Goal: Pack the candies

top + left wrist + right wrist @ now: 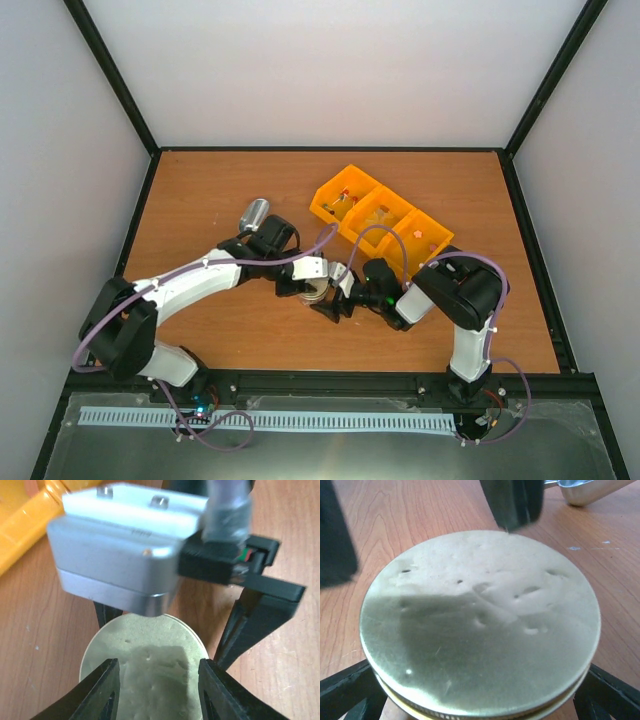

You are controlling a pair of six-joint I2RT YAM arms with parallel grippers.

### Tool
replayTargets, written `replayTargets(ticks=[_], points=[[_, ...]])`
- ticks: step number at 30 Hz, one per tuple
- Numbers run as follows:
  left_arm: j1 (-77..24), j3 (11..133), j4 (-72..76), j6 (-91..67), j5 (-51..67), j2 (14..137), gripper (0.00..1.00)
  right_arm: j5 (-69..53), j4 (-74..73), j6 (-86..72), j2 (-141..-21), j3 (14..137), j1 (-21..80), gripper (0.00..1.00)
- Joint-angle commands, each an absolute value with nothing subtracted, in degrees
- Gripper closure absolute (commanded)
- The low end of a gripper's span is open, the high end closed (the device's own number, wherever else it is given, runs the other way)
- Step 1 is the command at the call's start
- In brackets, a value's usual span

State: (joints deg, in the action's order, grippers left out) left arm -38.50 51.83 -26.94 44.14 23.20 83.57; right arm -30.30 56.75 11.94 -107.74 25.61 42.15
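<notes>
At bench centre: small jar under a round, dented gold metal lid [480, 625], hemmed in by both sets of fingers.
Left fingers [105, 692]: black, apart, straddling the lid from above; clamped on it or merely beside it, cannot tell.
Right fingers [350, 690]: black, spread wide, flanking the jar just below the lid rim; pressing or not, cannot tell.
Candies [344, 203]: tiny coloured specks in the compartments of the orange plastic three-bin tray [330, 187], beyond the jar and apart from it.
Scoop: shiny metal scoop [255, 213], lying on the brown wooden bench [200, 190] left of the tray.
</notes>
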Motion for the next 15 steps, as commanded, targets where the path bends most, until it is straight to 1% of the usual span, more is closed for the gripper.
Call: replayTargets(ticks=[1,3,5,6,10,12,13,15], points=[[-38.2,52.0,-28.9,43.9,26.5,80.0,0.55,-28.6,61.7,11.0,-109.2,26.5,42.5,0.03],[-38.4,50.8,-28.5,45.0,26.1,80.1,0.54,-28.0,62.0,10.6,-109.8,26.7,42.6,0.02],[-38.7,50.1,-28.2,45.0,24.5,80.6,0.48,-27.9,62.6,10.7,-110.3,26.9,42.7,0.04],[-38.7,50.2,-27.3,44.1,23.8,80.9,0.43,-27.9,62.7,10.7,-110.4,27.0,42.6,0.05],[-38.7,51.5,-26.3,37.7,21.6,80.9,0.14,-27.6,63.2,9.7,-111.0,27.0,42.6,0.08],[-38.7,50.2,-25.3,35.5,20.3,79.5,0.03,-27.3,63.9,9.5,-111.3,26.8,42.7,0.09],[-38.7,49.1,-24.6,34.9,19.8,78.6,0.01,-27.3,64.2,9.5,-111.5,26.8,42.7,0.09],[-38.6,47.6,-23.4,33.8,18.6,77.4,0.00,-27.2,65.1,9.4,-112.0,26.8,42.8,0.10]])
